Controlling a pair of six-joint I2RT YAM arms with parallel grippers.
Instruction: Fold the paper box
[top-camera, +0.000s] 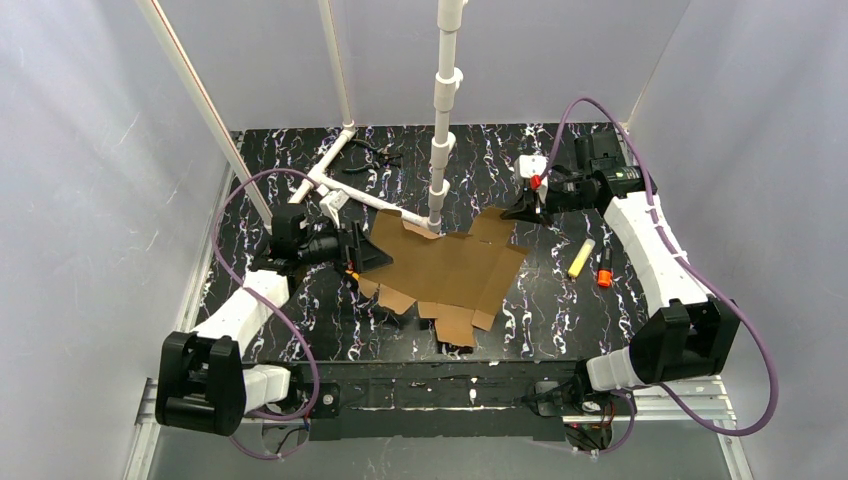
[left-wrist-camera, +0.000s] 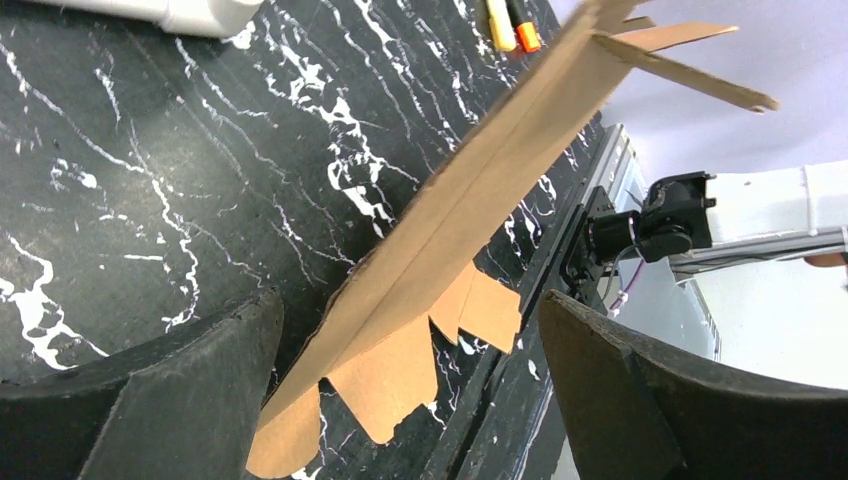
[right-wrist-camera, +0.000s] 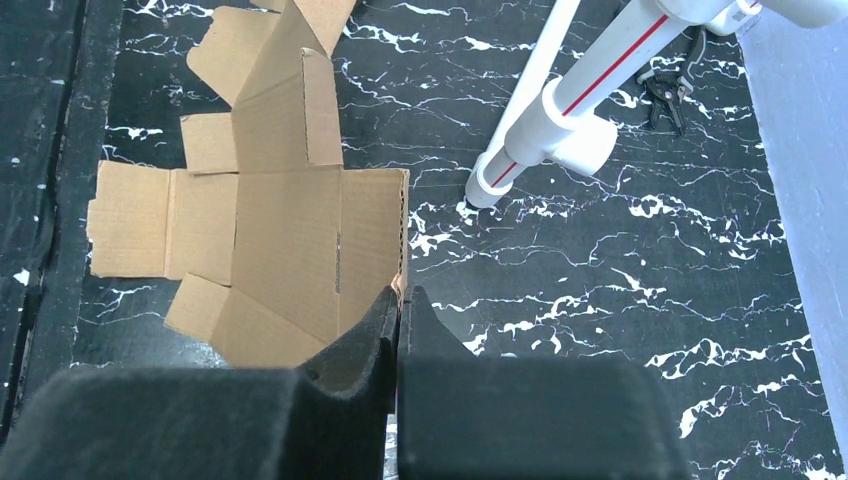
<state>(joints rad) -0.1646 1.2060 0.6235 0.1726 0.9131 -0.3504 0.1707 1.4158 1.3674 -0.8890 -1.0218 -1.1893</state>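
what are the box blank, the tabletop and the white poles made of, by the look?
Box: brown corrugated cardboard, matte; flute lines show. Tabletop: black, white-veined marble look, slight sheen; real or printed, unclear. Poles: glossy white plastic pipe, probably PVC; socket fittings.

A black tabletop (top-camera: 560, 320) veined with white, like marble, forms the work surface. Plain pale grey walls (top-camera: 90, 200) close it in on the left, back and right. White PVC pipes (top-camera: 443, 110) rise from it. An aluminium rail (top-camera: 690, 408) edges the near side. The light is soft and even.
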